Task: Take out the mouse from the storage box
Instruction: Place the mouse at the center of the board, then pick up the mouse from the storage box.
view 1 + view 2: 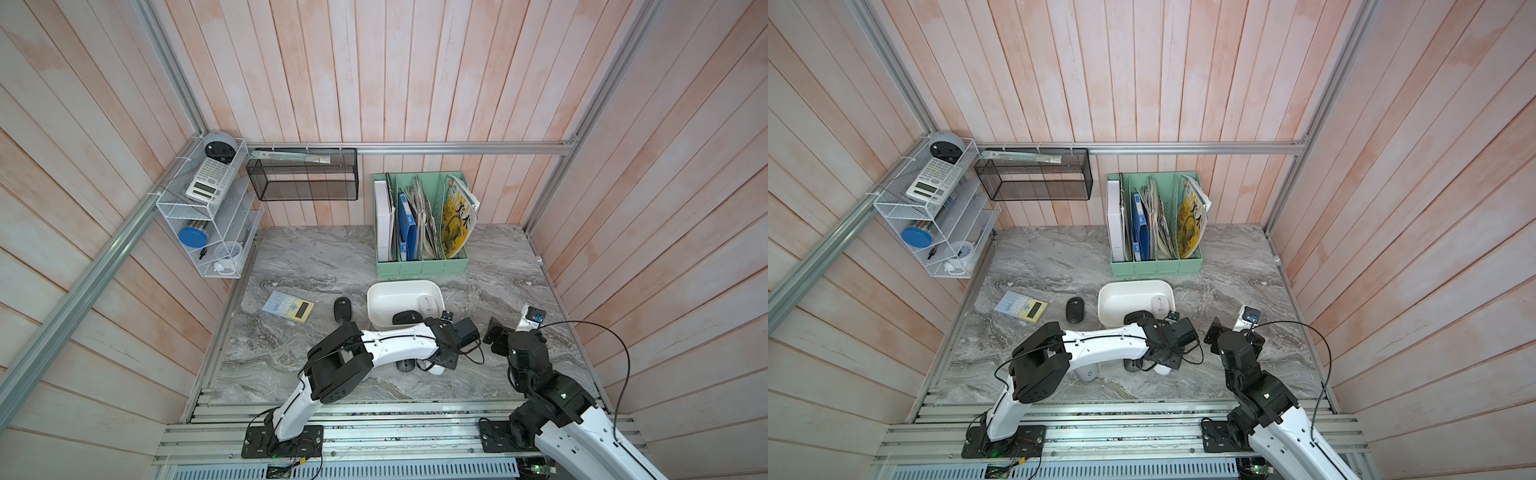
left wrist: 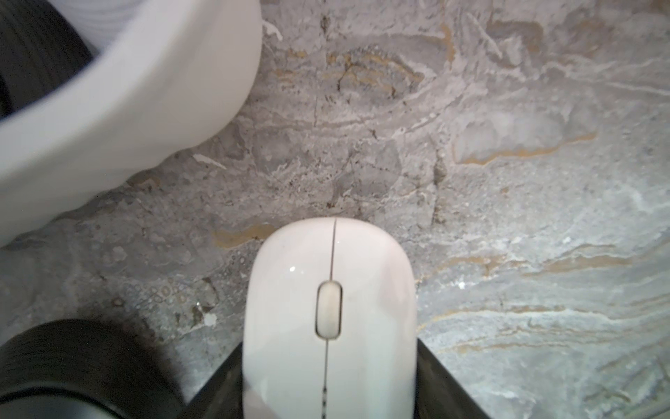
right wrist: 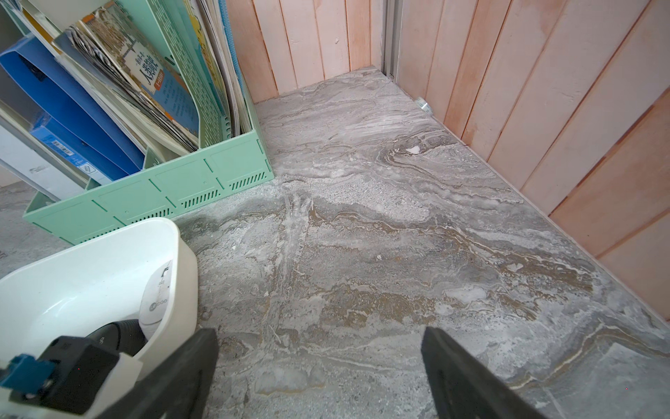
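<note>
I set the white plastic mouse [image 2: 328,319] on the grey table [image 2: 507,181]. My left claw [image 2: 329,342] still grips it. My right claw [image 3: 319,332] is apart. Next: let go.

**Six Mice, Two Calculators**

One storage box [image 1: 384,305] holds two: a white mouse [image 1: 429,305] and a black mouse [image 1: 409,318]. Four more lie on the table [image 1: 498,282]: oval black mouse [image 1: 341,309], dark grey mouse [image 1: 405,365], glossy white mouse [image 2: 290,308], pale grey mouse [image 1: 1087,373]. Two calculators: blue-and-yellow calculator [image 1: 289,308], white calculator [image 1: 208,179].
</note>
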